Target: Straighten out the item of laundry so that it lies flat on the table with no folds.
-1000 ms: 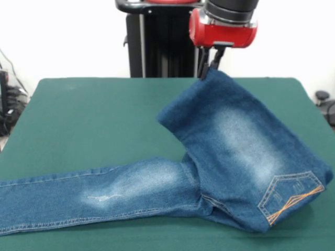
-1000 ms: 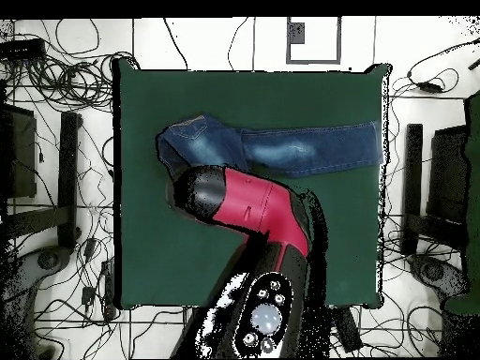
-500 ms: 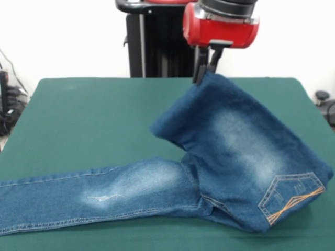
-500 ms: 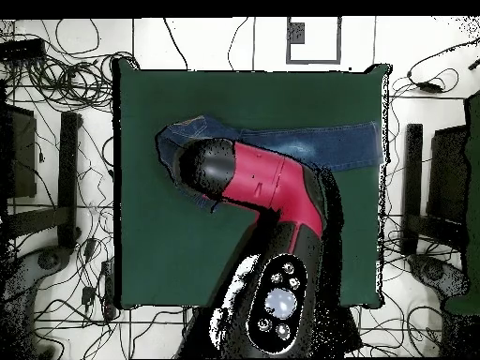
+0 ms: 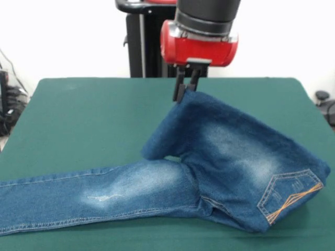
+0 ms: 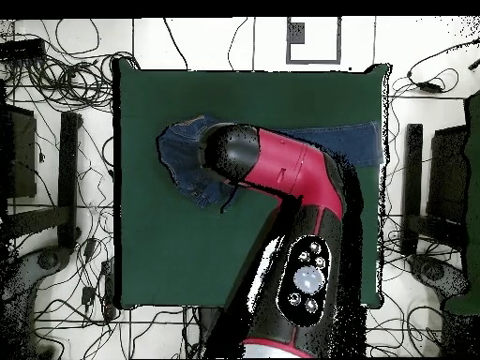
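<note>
Crosswise, jeans (image 5: 157,188) span table (image 5: 78,110); one leg lifted.

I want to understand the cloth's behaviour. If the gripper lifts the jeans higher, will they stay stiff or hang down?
Probably hang: the jeans drape in a slope from the gripper, which is shut on their edge. Likely rather heavy: the long leg lies on the table. They seem unlikely to slip easily.

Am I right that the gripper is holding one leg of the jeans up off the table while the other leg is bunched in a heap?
Not quite: the front view shows the gripper lifting one leg of the jeans off the table, but the other leg lies stretched out flat, not bunched.
</note>
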{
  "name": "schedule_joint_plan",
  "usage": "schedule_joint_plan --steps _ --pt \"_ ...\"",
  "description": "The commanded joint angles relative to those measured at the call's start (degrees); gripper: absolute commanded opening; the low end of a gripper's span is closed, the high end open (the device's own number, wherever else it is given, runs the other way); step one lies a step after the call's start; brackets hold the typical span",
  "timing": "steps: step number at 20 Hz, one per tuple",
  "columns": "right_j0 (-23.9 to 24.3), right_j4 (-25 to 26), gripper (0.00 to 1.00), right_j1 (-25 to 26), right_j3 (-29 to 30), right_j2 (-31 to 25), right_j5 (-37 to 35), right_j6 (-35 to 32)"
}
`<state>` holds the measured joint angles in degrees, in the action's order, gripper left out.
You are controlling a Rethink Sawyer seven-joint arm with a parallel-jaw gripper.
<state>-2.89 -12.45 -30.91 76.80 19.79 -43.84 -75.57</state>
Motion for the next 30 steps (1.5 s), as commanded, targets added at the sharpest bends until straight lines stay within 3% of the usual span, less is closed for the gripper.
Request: schedule_joint_plan --steps 1,9,22,30 --pt "1.44 2.15 0.00 4.11 0.79 -9.56 3.80 -3.95" --pt "2.61 3.08 0.00 4.03 0.29 -10.19 2.96 -3.56" --pt "2.18 2.71 0.00 10.05 -15.68 -8.73 -11.25 -3.99" --pt "2.08 2.08 0.00 13.40 -22.87 -8.33 -13.37 -4.65"
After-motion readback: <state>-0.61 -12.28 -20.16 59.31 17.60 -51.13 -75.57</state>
